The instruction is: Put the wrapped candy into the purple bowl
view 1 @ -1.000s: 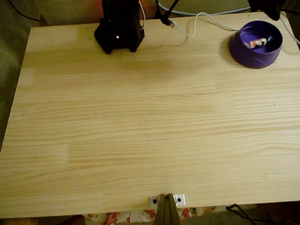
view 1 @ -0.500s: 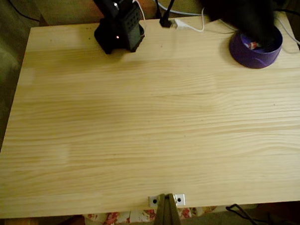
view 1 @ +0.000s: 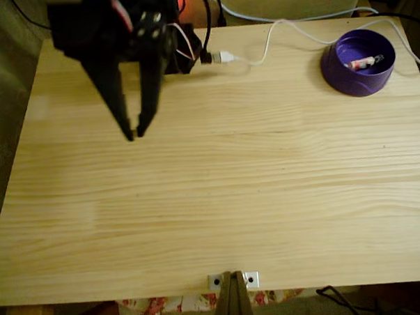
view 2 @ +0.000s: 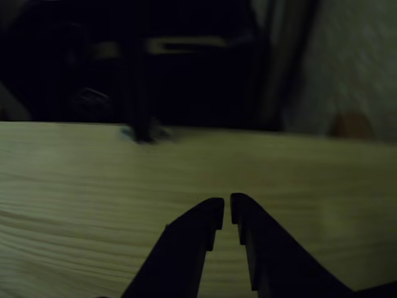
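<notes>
Purple bowl (view 1: 358, 73): one is being counted; it is sitting at the far right corner of the wooden table (view 1: 219, 199) in the fixed view, upright, with its rim facing up
Candy (view 1: 363, 62): one is being counted; it is lying inside the purple bowl, on the bowl's floor, with its long axis running roughly left to right in the fixed view and tilting slightly up toward the right; no second candy is being seen on the table
Gripper (view 1: 135, 135): one is being counted; it is hanging over the left part of the table in the fixed view, fingers pointing toward the near edge; the two black fingertips are being held almost together, with a thin slit between them, and nothing is being held; the same narrow slit is being shown in the other view (view 2: 227, 212)
Key relation: the candy is lying well apart from the gripper, far to the right and slightly farther back in the fixed view; the bowl wall is standing between them
Arm count: one arm is being used, so no choice of nearer arm is arising
Task state, as judged: the candy is already resting in the bowl, so the placing is being taken as done; no further grasp is being called for
Cable (view 1: 274, 36): one white cable is trailing along the far edge, its plug (view 1: 224, 57) lying just beside the arm's base; it is not being confused with the candy
Bracket (view 1: 233, 280): one small metal bracket is sitting at the near edge
</notes>
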Available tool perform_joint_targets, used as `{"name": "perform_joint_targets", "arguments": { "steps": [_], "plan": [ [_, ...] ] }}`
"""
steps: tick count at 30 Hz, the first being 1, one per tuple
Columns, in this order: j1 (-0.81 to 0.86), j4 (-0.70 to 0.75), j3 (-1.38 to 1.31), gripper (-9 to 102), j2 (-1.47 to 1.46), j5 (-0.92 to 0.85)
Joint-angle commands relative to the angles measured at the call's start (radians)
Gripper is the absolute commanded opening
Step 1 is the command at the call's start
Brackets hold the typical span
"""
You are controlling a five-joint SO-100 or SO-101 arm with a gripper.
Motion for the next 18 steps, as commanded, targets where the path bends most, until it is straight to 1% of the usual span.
{"name": "perform_joint_targets", "arguments": {
  "steps": [1,6,10,14,18],
  "plan": [
    [0.100,-0.034,0.112,0,0.095,0.009],
    [0.141,0.000,0.252,0,0.137,0.061],
    [0.095,0.091,0.328,0,0.241,0.141],
    [0.094,0.086,0.414,0,0.241,0.150],
    [0.115,0.081,0.423,1,0.241,0.169]
  ]
}}
